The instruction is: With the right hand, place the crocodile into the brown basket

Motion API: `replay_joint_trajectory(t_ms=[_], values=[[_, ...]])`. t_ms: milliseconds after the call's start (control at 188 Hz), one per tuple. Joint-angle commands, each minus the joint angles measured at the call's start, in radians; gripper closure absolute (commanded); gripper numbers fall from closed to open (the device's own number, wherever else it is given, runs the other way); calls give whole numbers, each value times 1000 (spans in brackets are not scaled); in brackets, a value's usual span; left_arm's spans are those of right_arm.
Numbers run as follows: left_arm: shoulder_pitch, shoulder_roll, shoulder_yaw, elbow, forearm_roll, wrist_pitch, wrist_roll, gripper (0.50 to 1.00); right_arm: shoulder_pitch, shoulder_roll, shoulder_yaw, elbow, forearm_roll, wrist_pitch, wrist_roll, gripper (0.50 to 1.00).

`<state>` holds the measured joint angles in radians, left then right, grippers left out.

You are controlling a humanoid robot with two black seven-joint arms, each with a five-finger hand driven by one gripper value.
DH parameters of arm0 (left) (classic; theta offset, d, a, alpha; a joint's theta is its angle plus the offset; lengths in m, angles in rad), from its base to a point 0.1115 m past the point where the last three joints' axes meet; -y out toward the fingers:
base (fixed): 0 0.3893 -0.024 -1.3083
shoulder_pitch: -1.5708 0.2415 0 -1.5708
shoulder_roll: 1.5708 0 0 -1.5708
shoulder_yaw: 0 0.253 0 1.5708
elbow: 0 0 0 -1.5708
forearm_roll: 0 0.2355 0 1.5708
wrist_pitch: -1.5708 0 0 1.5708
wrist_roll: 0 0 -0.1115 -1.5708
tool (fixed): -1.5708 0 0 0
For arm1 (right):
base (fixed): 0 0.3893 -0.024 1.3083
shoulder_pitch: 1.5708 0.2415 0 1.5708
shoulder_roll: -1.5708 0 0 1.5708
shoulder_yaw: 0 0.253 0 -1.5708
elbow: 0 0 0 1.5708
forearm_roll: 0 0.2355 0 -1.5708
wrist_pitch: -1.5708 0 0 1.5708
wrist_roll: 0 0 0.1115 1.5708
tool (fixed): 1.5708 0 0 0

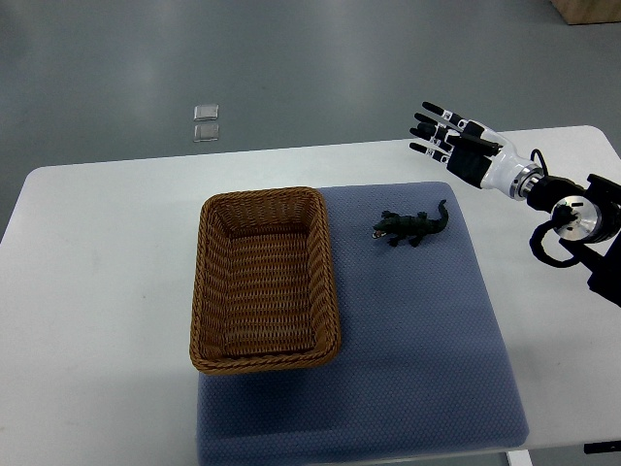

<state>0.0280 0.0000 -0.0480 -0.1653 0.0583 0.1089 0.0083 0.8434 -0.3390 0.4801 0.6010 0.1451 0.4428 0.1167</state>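
A small dark green toy crocodile (412,226) lies on the blue mat (417,340), its snout pointing left toward the basket. The brown wicker basket (264,200) stands on the mat's left part, with nothing inside it. My right hand (439,130) comes in from the right edge and hovers above the table's far side, up and to the right of the crocodile. Its fingers are spread and hold nothing. The left arm does not show.
The white table (97,291) carries the mat and basket. Two small clear squares (206,123) lie on the grey floor beyond the table's far edge. A brown box corner (590,10) shows at the top right.
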Motion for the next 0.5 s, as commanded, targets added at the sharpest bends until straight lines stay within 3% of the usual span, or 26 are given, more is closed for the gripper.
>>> replay_joint_trajectory(t_ms=[0, 389, 496], values=[[0, 0, -1, 0, 0, 6, -1, 500, -3, 1, -1, -1, -1, -12, 4, 568], [0, 0, 3, 1, 0, 2, -1, 500, 0, 1, -3, -4, -59, 4, 12, 570], [-2, 0, 3, 1, 0, 2, -1, 500, 0, 0, -5, -3, -114, 5, 46, 572]])
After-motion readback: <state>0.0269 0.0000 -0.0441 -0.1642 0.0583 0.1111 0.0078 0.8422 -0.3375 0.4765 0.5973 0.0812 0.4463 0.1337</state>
